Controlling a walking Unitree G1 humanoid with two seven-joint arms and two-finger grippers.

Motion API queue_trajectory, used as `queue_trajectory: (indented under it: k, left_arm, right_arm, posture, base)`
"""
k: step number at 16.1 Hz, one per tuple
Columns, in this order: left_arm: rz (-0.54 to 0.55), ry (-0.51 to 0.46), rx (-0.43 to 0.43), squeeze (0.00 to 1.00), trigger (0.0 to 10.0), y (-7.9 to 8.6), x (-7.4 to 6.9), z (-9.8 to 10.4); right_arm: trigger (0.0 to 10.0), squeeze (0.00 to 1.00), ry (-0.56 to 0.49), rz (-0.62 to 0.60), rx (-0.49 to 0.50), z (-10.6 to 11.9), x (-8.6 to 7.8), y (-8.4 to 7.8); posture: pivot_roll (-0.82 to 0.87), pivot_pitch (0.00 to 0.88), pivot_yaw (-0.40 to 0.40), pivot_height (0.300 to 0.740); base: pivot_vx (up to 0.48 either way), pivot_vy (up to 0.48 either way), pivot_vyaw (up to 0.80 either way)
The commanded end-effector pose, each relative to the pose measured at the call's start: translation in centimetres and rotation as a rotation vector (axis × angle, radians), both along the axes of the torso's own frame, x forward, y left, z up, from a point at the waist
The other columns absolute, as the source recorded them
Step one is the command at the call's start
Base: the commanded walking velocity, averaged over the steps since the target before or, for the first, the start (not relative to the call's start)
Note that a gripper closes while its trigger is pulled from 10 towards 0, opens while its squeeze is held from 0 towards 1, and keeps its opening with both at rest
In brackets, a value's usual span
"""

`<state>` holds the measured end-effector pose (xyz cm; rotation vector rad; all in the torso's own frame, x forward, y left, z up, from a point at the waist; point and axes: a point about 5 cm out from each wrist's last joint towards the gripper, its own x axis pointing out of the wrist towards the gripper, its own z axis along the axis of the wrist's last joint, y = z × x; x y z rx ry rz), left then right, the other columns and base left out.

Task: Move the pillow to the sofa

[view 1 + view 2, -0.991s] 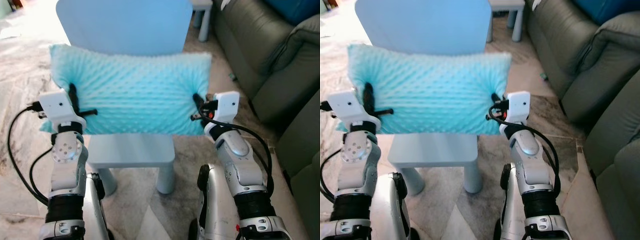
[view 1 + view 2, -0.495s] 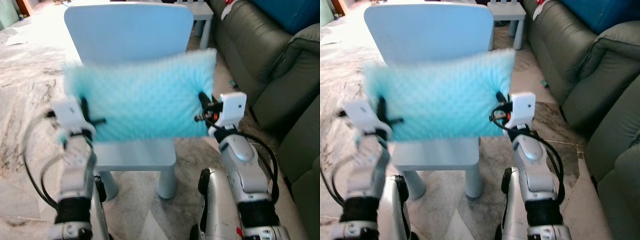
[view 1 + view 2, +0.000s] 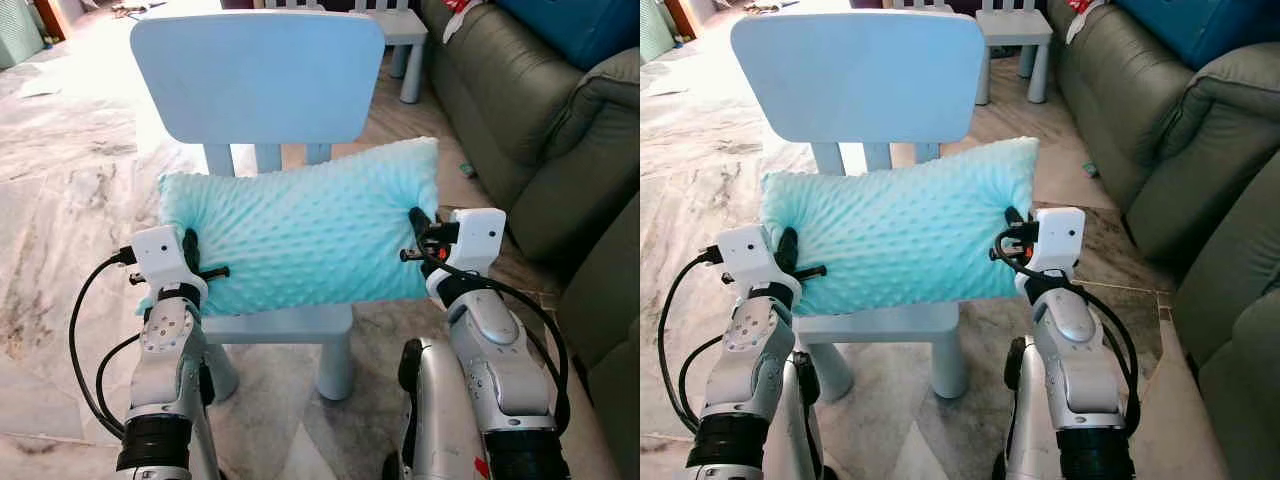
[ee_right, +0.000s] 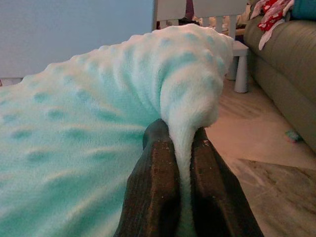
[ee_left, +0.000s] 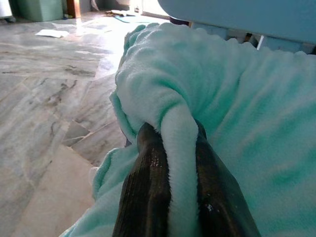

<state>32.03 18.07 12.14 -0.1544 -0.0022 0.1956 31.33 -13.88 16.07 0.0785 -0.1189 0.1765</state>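
Change: since a second earlier the pillow (image 3: pixel 305 236) was lowered against the blue chair (image 3: pixel 258 75), whose backrest was uncovered.
Left hand (image 3: pixel 193 262): clamped on one pillow end.
Right hand (image 3: pixel 418 238): pinched shut on the other end.
Pillow position: held just over the chair seat.
Advice: both grips should be kept level while it is turned toward the sofa (image 3: pixel 545 110).

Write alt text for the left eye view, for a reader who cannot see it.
Both grippers hold a turquoise dotted pillow by its ends over the seat of a pale blue chair, left gripper and right gripper each pinching an edge. A dark green sofa stands to the right on a marble floor.
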Motion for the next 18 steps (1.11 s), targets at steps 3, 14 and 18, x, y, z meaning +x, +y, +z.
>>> queue_trajectory:
  k: [3, 14, 18]
  left_arm:
    - [-0.005, 0.009, 0.001, 0.00, 0.0, -0.2, -0.3, -0.1]
    - [-0.111, 0.015, 0.032, 0.00, 0.0, -1.0, -0.3, -0.4]
    - [-0.167, -0.016, 0.023, 0.00, 0.0, -1.3, -0.5, 0.6]
  right_arm:
    - [0.0, 0.00, -0.023, -0.024, 0.004, 0.9, 0.1, -0.4]
    - [0.0, 0.00, -0.016, -0.032, 0.010, 1.1, 0.2, -0.5]
    - [0.0, 0.00, -0.016, -0.030, -0.003, 1.0, 0.0, -0.9]
  posture:
    - [-0.18, 0.000, 0.010, 0.384]
    - [-0.19, 0.000, 0.011, 0.478]
    - [-0.19, 0.000, 0.010, 0.523]
  base:
    - [0.000, 0.000, 0.00]
    - [0.000, 0.000, 0.00]
    - [0.000, 0.000, 0.00]
